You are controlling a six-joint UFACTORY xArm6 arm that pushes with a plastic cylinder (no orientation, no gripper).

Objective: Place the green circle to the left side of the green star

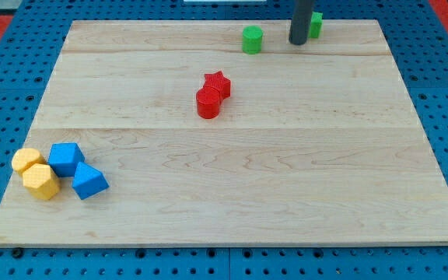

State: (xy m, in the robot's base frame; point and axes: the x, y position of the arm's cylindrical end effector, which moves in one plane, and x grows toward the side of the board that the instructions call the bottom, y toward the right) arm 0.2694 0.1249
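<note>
My tip [299, 41] at frame top, near green star [316, 24] partly hidden behind rod, holding nothing. Green circle [252, 40] near, left of tip. Red circle [208, 103] touching red star [218, 82] mid-board.

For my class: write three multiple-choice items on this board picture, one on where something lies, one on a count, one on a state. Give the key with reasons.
1. Where is the green circle?
A. near the view's top
B. view's bottom left
C. view's bottom right

2. How many blue blocks are there?
A. one
B. two
C. four

3. The red circle and red star are:
A. far apart
B. stacked
C. touching side by side

Key: A, it sits left of my tip, which hides part of the green star; B, two sit at bottom left; C, no gap shows.
</note>
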